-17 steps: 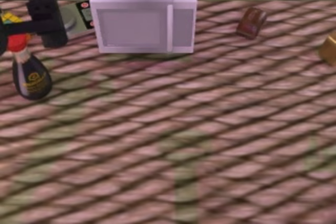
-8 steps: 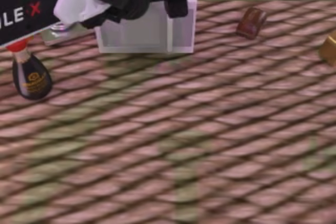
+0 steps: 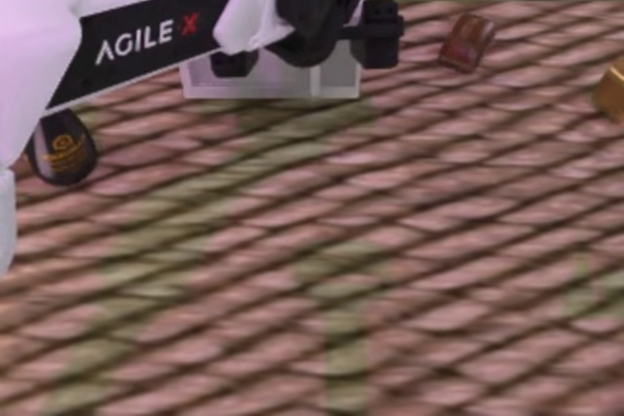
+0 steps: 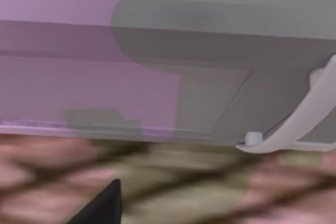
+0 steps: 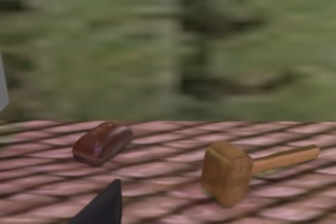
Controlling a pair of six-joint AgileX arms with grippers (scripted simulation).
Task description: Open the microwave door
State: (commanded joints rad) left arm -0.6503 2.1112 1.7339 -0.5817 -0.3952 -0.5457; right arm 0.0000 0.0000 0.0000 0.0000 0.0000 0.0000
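At the far side of the table, left of the middle in the top view, stood the microwave (image 3: 283, 80). Its front faced the near edge of the table, and its long side ran left to right. Most of it was hidden under my left arm (image 3: 146, 36), which reached across from the left. The microwave door (image 4: 210, 77) looked shut, flat against the box. In the left wrist view the door filled most of the picture, with its big grey window and the slim silver handle (image 4: 304, 121) at one edge. The handle ran up and down on the door.

The left gripper (image 3: 375, 34) hung over the right end of the microwave's front, close to the handle side. I could not tell if its fingers were apart or together.

A dark bottle (image 3: 60, 148) stood near the left edge, partly under the arm. A small brown block (image 3: 466, 42) lay to the right of the microwave. A wooden mallet (image 5: 236, 171) lay near the right edge, with its handle lying flat.

The right gripper (image 5: 102, 208) showed only a dark tip in its own wrist view.
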